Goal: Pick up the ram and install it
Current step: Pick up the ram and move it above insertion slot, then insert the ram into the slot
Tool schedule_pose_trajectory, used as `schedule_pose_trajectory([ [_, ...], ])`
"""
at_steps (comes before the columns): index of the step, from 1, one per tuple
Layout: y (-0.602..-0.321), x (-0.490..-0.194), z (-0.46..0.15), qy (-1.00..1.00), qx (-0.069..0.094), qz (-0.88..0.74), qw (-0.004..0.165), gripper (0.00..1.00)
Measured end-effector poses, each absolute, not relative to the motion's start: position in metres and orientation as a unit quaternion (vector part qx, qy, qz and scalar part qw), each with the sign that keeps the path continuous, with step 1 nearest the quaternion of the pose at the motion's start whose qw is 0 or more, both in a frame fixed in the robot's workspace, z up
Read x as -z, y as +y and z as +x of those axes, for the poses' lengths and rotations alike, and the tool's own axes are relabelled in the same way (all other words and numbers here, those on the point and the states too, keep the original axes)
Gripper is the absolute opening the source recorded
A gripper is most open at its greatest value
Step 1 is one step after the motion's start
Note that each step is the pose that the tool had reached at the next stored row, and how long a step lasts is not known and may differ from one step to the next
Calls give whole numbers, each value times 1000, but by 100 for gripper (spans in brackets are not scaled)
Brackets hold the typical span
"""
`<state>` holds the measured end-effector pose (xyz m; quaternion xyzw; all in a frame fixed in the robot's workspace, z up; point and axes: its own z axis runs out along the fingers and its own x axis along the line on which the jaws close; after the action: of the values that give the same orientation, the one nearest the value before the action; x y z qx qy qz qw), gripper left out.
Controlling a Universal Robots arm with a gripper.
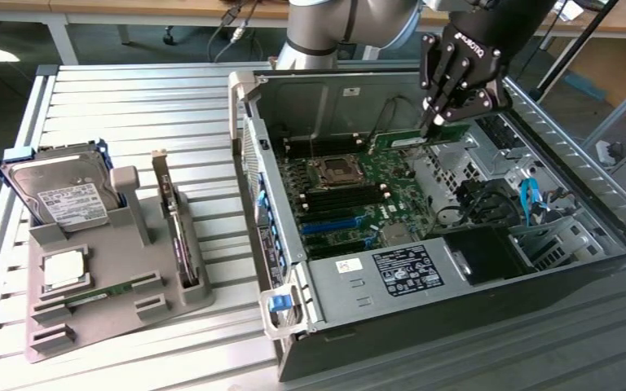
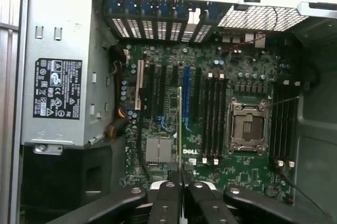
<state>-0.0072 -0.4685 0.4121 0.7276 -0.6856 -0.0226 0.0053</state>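
Observation:
My gripper hangs inside the open computer case, above the far part of the green motherboard. It is shut on the ram, a thin green stick held by its upper edge. In the wrist view the ram shows edge-on between the black fingers, over the board and near the black memory slots beside the processor socket. The gripper holds it well above the slots. A second ram stick lies in the grey holder outside the case.
On the grey holder stand a silver hard drive and a dark expansion card; a processor chip lies there too. The power supply fills the case's near end. Cables and blue connectors crowd the exterior view's right.

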Motion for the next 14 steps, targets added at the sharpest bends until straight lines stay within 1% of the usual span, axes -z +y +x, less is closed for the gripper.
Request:
schedule_pose_trajectory([
  [4, -455, -412, -7, -686, 22, 728, 5, 13],
  [14, -454, -412, -7, -686, 23, 728, 5, 13],
])
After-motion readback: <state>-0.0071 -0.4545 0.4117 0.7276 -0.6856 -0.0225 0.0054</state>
